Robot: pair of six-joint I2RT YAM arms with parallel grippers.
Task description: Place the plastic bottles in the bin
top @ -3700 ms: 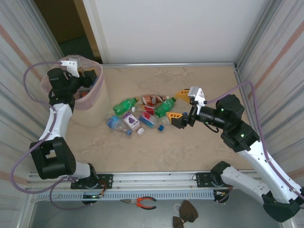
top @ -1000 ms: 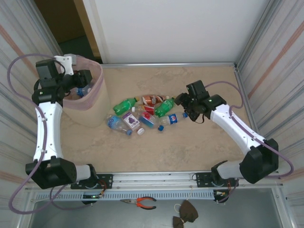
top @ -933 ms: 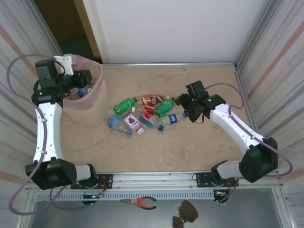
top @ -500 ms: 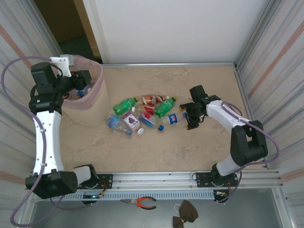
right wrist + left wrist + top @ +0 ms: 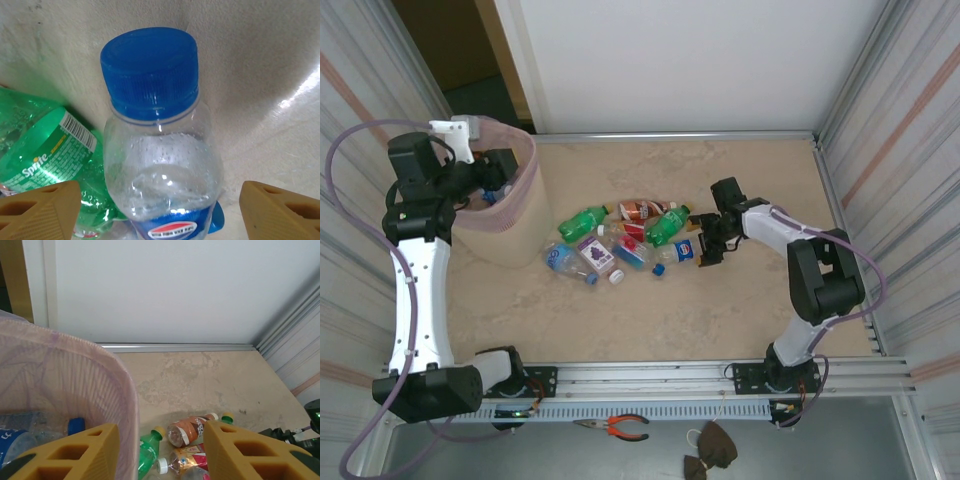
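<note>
While the left pincer (image 5: 488, 187) hangs parted and empty over the bin (image 5: 512, 235) at the tabletop's (image 5: 620, 320) far-left corner, about eight plastic bottles (image 5: 583, 218) lie mid-tabletop.
Left wrist: one blue-capped bottle (image 5: 75, 426) lies inside the bin, with four more beyond its rim. Right wrist: the right pincer (image 5: 160, 192) stands wide, straddling one clear bottle (image 5: 150, 65) beside one green bottle (image 5: 35, 145).

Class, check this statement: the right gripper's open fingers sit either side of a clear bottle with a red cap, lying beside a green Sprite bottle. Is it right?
Not quite. The cap is blue, not red, as the right wrist view shows. The rest holds: the right gripper is open either side of the clear bottle, which lies beside the green Sprite bottle.
</note>
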